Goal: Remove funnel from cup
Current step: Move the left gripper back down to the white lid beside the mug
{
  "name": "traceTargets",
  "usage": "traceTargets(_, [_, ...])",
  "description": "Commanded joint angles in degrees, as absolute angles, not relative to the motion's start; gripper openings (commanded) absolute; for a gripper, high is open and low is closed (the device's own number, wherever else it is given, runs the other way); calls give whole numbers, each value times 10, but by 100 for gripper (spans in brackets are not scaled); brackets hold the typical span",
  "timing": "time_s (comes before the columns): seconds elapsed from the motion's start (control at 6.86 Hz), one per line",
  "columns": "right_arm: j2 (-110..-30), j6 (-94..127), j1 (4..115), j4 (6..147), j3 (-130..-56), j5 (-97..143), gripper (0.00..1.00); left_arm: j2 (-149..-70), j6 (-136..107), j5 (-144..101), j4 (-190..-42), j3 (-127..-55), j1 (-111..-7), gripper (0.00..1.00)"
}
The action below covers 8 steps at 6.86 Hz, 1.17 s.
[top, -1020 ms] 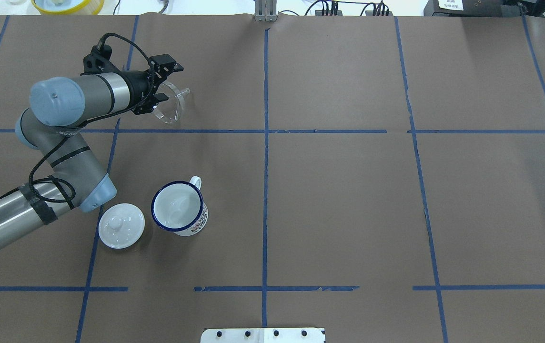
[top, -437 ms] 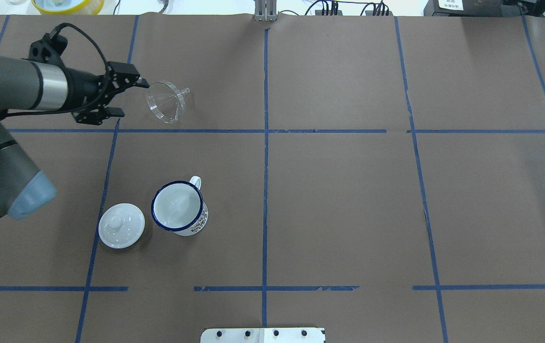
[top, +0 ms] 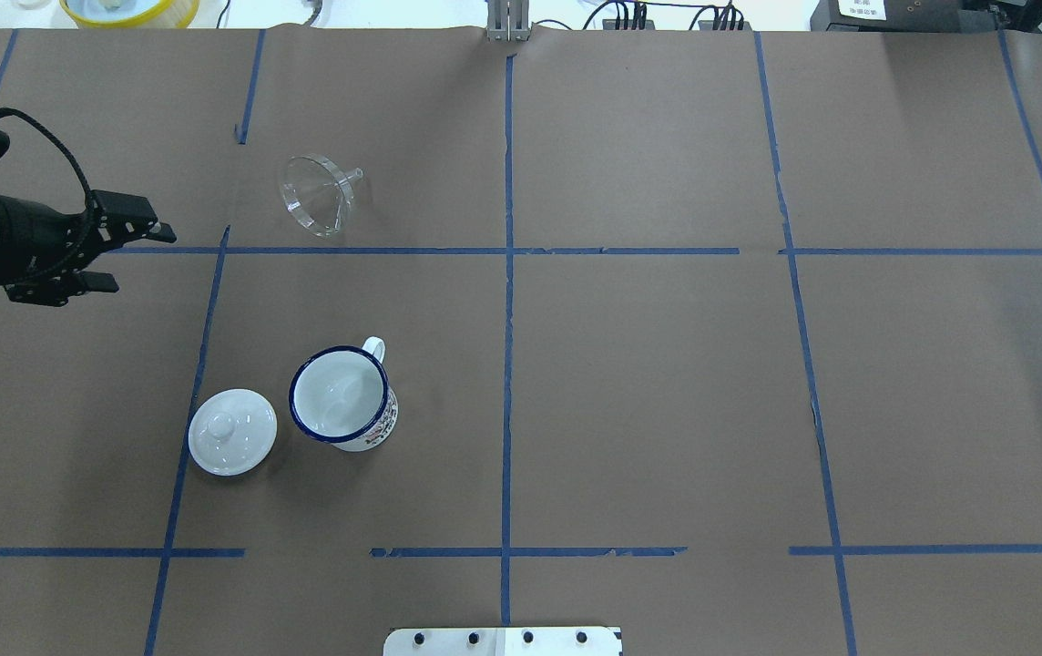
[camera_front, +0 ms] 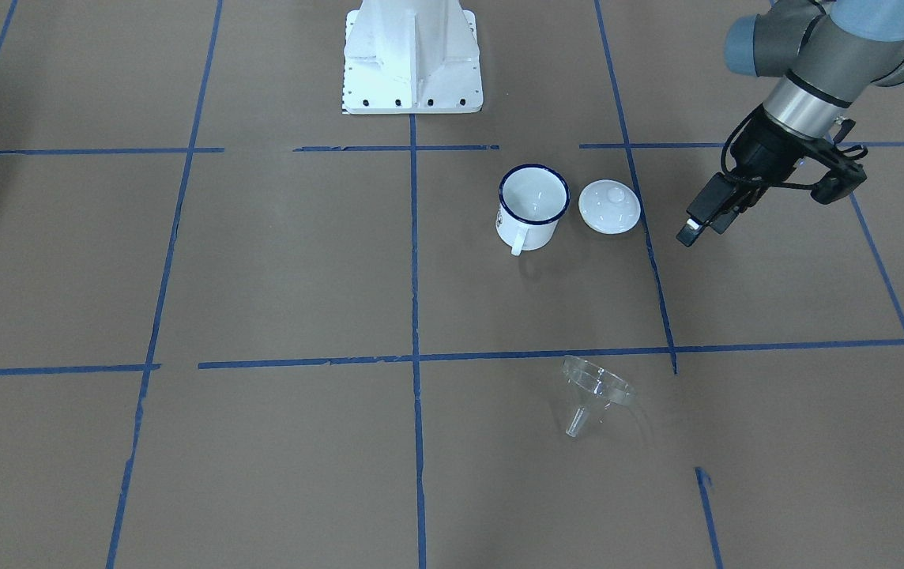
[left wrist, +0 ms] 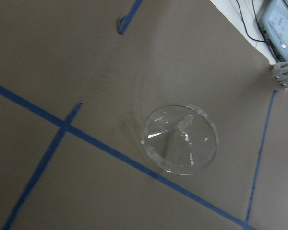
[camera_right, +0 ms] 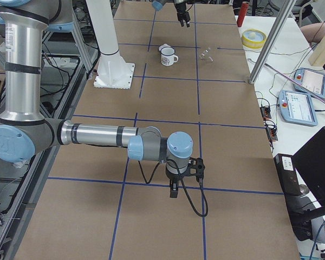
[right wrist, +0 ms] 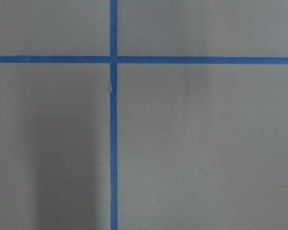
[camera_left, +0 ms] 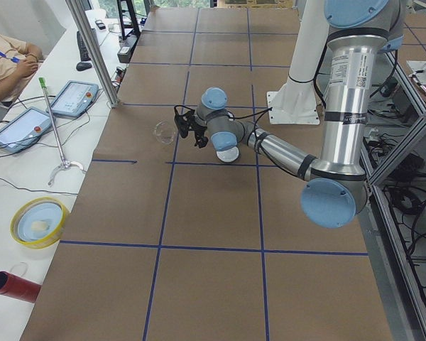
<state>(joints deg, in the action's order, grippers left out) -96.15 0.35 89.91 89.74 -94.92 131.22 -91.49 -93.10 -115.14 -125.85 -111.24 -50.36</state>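
Note:
The clear funnel (top: 319, 196) lies on its side on the brown paper, spout pointing right, apart from the cup; it also shows in the front view (camera_front: 596, 391) and in the left wrist view (left wrist: 180, 139). The white cup (top: 342, 398) with a blue rim stands upright and empty nearer the robot (camera_front: 532, 204). My left gripper (top: 140, 261) is open and empty, well left of the funnel, above the table (camera_front: 706, 227). My right gripper (camera_right: 173, 192) hangs over bare paper far from both; it is open.
A white domed lid (top: 232, 431) (camera_front: 609, 206) lies just left of the cup. The robot's base plate (top: 503, 640) is at the near edge. A yellow dish (top: 129, 9) and cables lie beyond the far edge.
My left gripper was at the funnel's rim, let it go and drew back to the left and toward the robot. The funnel stays on its side. The cup and lid have not moved.

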Motion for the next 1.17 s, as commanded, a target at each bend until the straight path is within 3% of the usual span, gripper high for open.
traceTargets(0.0, [-962,4,899,897,-949,1312,100,-913,-911,-1147,-1060,-1159,-459,99])
traceTargets(0.29, [-962,4,899,897,-949,1312,100,-993,-911,-1145,-975,-1149,-443,99])
traceTargets(1.02, [-962,4,899,897,-949,1312,100,-1041,-919,-1153,-979,-1088,-385,100])
